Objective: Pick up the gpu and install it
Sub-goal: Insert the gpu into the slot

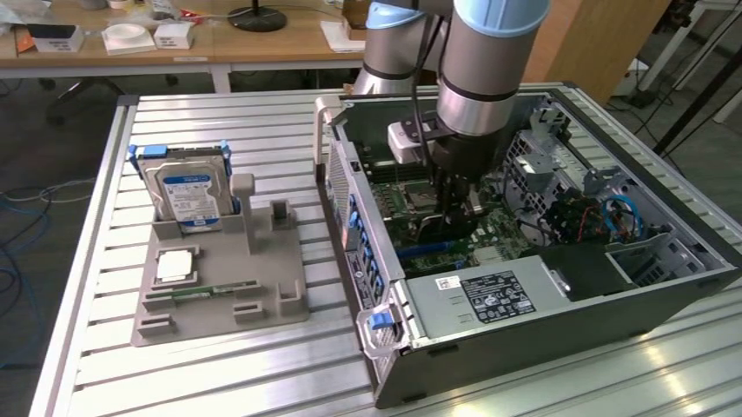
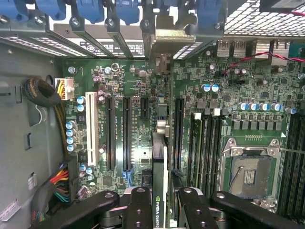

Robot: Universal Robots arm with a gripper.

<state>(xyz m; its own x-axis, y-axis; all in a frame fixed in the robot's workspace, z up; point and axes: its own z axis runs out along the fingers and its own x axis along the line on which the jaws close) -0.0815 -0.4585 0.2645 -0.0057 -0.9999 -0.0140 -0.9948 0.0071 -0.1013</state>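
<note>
My gripper (image 2: 162, 198) is shut on the gpu (image 2: 160, 162), which I see edge-on: a thin card with a green label strip and a silver end bracket (image 2: 167, 36) lying against the case's rear slot openings. The card stands upright over the green motherboard (image 2: 138, 157), between the long black expansion slots (image 2: 126, 133) and another slot (image 2: 178, 131). I cannot tell whether it is seated. In the exterior view the gripper (image 1: 453, 208) reaches straight down into the open computer case (image 1: 696, 252), with the dark gpu (image 1: 427, 228) below it.
A grey fixture (image 1: 261, 261) at the exterior view's left holds a silver hard drive (image 1: 186, 193) with a blue label, a square chip (image 1: 177, 265) and a narrow memory stick (image 1: 215, 289). Inside the case are the power supply (image 1: 499, 295), the CPU socket (image 2: 250, 174) and cable bundles (image 2: 43, 93).
</note>
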